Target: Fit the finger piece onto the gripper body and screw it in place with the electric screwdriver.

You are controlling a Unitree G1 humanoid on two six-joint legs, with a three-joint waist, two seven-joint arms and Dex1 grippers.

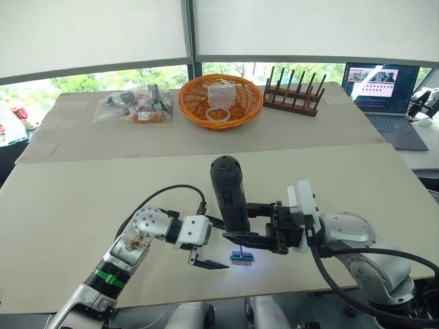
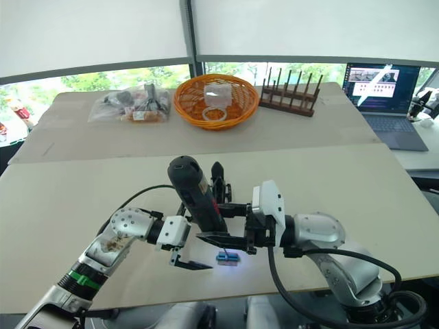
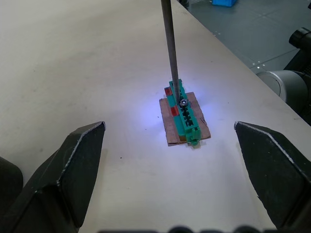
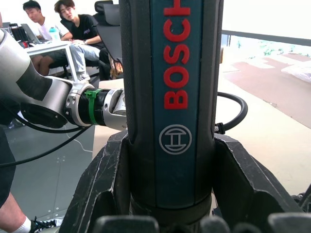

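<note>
My right gripper [image 1: 236, 223] is shut on the electric screwdriver [image 1: 229, 194], a thick black tool with a red label [image 4: 176, 53], held upright. Its thin metal bit [image 3: 170, 48] points down onto a screw in a tiny green-and-brown block [image 3: 183, 115], lit bluish by the tool's light. My left gripper [image 3: 168, 127] hovers open just left of that block, a finger [image 3: 77, 165] on each side and nothing between them. Behind the screwdriver stands a small black pointed assembly [image 2: 219, 181], apparently the gripper body, mostly hidden. The finger piece seems to be its pointed part.
At the table's back stand an orange basket [image 1: 221, 101], a wooden peg rack [image 1: 295, 92], a clear bag of parts [image 1: 134, 106] and an open laptop [image 1: 384, 96]. The block lies close to the front edge [image 1: 274, 295]. People sit to the left of the table [image 4: 63, 24].
</note>
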